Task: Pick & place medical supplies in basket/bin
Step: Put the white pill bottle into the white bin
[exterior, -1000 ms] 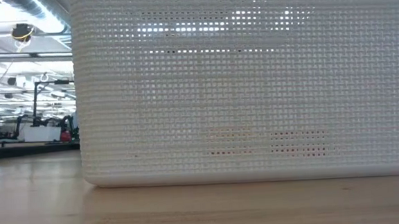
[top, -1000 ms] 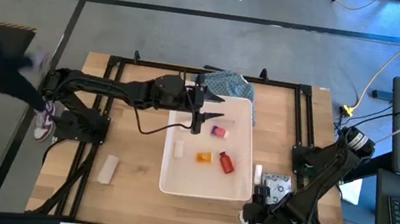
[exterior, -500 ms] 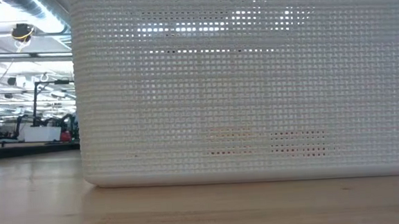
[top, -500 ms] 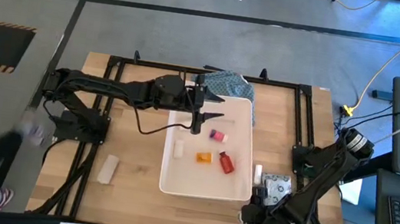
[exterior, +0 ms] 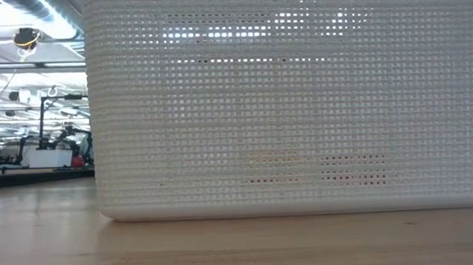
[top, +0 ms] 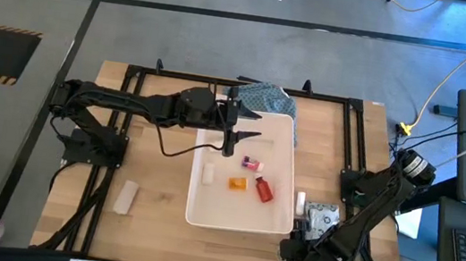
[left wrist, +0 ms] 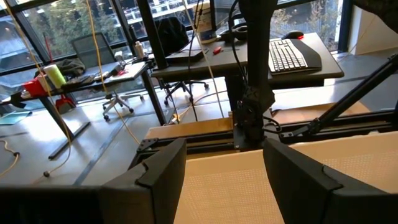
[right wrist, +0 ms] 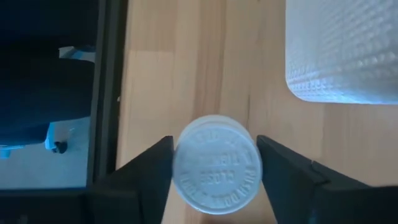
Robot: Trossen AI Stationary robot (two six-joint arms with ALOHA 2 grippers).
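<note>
The white tub (top: 204,212) stands mid-table and fills the low view (exterior: 284,105). In it lie a pink-labelled box (top: 251,163), a white item (top: 208,172), an orange item (top: 237,183) and a red bottle (top: 263,189). My left gripper (top: 248,125) is open and empty above the tub's far part; its wrist view looks past the tub's wall (left wrist: 224,180). My right gripper (right wrist: 216,168) is open at the near right, its fingers on either side of an upright white bottle (right wrist: 216,165) that stands on the table. My right gripper comes at the white bottle from above, pointing down, with one finger close to each side of its round cap (right wrist: 186,168). I cannot tell whether the fingers touch it. The bottle stands on the table.
A white roll (top: 125,196) lies on the table left of the tub. A white tube (top: 300,202) and a grey patterned pouch (top: 323,216) lie right of it. The blue-green cloth (top: 264,97) lies at the tub's far edge. The tub's corner (right wrist: 342,56) is near the bottle.
The pink-labelled box has moved inside the tub, away from my left gripper toward the table's near edge. My right gripper has shifted slightly toward the near edge. A person on the floor at the left has walked off.
</note>
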